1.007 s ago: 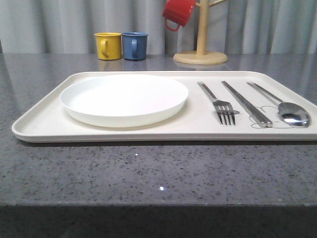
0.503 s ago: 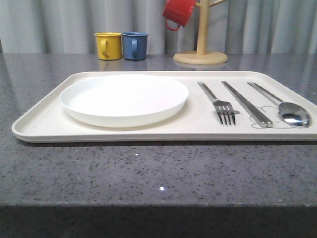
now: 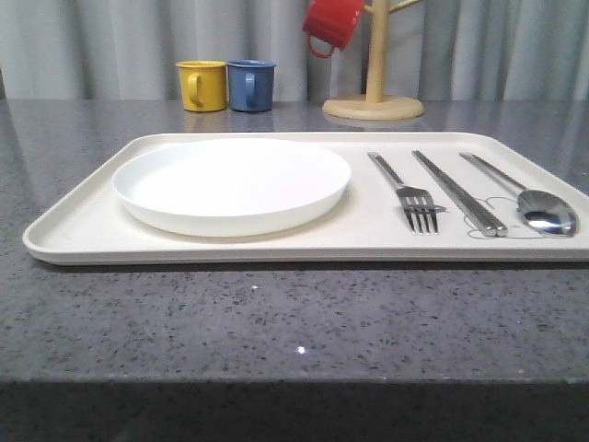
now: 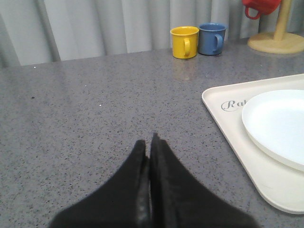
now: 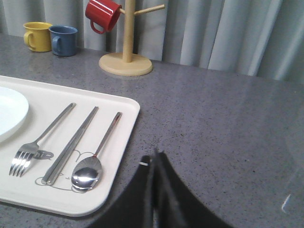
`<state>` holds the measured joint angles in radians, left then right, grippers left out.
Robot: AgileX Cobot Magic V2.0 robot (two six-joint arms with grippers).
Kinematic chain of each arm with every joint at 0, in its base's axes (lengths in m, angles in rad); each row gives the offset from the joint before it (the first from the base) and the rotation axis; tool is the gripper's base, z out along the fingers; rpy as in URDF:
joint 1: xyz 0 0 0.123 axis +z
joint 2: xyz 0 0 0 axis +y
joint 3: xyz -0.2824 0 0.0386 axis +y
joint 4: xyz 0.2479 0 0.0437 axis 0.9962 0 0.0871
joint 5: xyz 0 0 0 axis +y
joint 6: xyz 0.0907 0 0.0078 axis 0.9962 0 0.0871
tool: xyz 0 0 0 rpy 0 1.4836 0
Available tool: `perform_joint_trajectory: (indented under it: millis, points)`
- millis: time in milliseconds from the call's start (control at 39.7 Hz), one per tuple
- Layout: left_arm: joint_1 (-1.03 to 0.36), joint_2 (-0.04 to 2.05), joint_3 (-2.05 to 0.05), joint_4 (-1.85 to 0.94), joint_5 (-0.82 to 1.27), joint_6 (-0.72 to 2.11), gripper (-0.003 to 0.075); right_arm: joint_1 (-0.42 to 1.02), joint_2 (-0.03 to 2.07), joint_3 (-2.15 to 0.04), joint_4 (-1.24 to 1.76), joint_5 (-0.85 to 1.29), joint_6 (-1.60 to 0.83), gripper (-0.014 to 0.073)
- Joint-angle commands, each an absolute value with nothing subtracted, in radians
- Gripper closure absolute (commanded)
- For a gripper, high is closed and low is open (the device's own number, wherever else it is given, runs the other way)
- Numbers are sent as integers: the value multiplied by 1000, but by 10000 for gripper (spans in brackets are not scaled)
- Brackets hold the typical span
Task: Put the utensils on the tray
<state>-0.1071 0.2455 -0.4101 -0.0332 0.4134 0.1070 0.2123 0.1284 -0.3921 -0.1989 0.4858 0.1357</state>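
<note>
The left gripper [image 4: 151, 142] hovers over bare grey counter [image 4: 85, 118], its two black fingers pressed together with nothing between them. Off to the side of its tips lies the tray [image 4: 223, 118], a corner with grey script showing, and on it the white plate [image 4: 280, 123]. Well beyond the tips, near the curtain, a yellow mug [image 4: 184, 42] and a blue mug [image 4: 211, 39] stand side by side, nearly touching.

The right gripper [image 5: 156, 159] is also closed on nothing, fingers together, above the counter just off the tray's rim [image 5: 124, 156]. Nearest its tips on the tray lies the spoon [image 5: 88, 173], bowl toward the gripper's end and handle running away. Beside the spoon lie the chopsticks [image 5: 71, 145], paired and parallel to it, then the fork [image 5: 33, 145], tines at the same end as the spoon's bowl. The three lie apart from one another, over a faint grey line drawing. Further out, an edge of the plate [image 5: 9, 114] shows.

In the front view the tray [image 3: 83, 239] holds everything: plate [image 3: 230, 184] on its left half, then fork [image 3: 409, 193], chopsticks [image 3: 457, 193] and spoon [image 3: 538, 207] to the right. Behind the tray stands a wooden mug tree [image 3: 373, 92] with a red mug [image 3: 331, 23] hanging on it.
</note>
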Motion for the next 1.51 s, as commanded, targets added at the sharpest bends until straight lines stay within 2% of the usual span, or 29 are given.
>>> perform_joint_trajectory:
  millis: [0,227,378,529,1485]
  points:
    - [-91,205,-385,-40,293,102,738,208,137,-417,-221,408,130,707]
    - [-20,-30,-177,-40,277,102,738,208,137,-417,-221,408,130,707]
    - [-18,-19,-85,-25,221,102,738,208,138,-417,-222,408,130,707]
    - [-18,-29,12,-25,35,102,738,208,138,-417,-222,408,130,707]
    - [-18,-29,6,-25,20,102,738,208,138,-405,-253,395,130,707]
